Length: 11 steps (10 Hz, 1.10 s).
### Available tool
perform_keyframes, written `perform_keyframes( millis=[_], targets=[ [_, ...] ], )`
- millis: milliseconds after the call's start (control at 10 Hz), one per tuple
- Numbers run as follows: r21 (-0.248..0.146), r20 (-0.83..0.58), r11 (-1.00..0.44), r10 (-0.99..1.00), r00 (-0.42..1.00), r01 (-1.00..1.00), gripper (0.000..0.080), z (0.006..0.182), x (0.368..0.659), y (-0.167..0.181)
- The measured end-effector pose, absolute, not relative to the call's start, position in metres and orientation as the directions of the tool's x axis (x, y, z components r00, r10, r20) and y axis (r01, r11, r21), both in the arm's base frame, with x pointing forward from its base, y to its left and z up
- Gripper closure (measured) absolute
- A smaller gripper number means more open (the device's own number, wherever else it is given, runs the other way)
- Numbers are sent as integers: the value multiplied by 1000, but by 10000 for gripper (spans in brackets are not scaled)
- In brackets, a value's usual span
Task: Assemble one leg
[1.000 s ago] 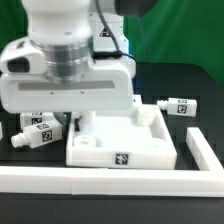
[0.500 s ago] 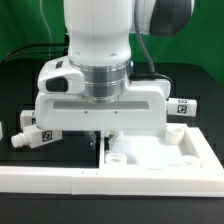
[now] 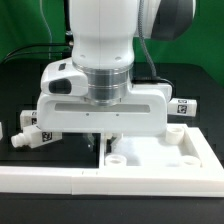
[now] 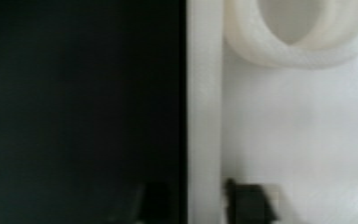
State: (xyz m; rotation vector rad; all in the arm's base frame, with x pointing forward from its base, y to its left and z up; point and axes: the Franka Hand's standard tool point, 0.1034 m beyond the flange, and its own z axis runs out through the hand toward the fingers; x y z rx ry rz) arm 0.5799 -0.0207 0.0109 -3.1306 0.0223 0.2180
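My gripper (image 4: 197,200) straddles the tabletop (image 3: 165,158) rim, pinching or not I cannot tell, while the leg (image 3: 37,136) lies loose at the exterior view's left; a skewed pull could swing the tabletop into it.

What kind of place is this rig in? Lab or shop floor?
Probably a research lab bench: a green backdrop behind a black table, the Panda arm over it, and white furniture parts such as a leg carrying a square marker tag.

A green backdrop (image 3: 25,28) stands behind the black table (image 3: 25,92), seemingly evenly lit.
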Motion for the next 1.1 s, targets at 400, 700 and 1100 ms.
perform_keyframes(
  millis=[400, 700, 1100],
  targets=[
    [3, -180, -996, -90, 979, -91, 218, 57, 567, -41],
    [34, -231, -966, -259, 938, -258, 154, 70, 560, -39],
    [47, -233, -952, -306, 923, -303, 151, 71, 559, -40]
  ],
)
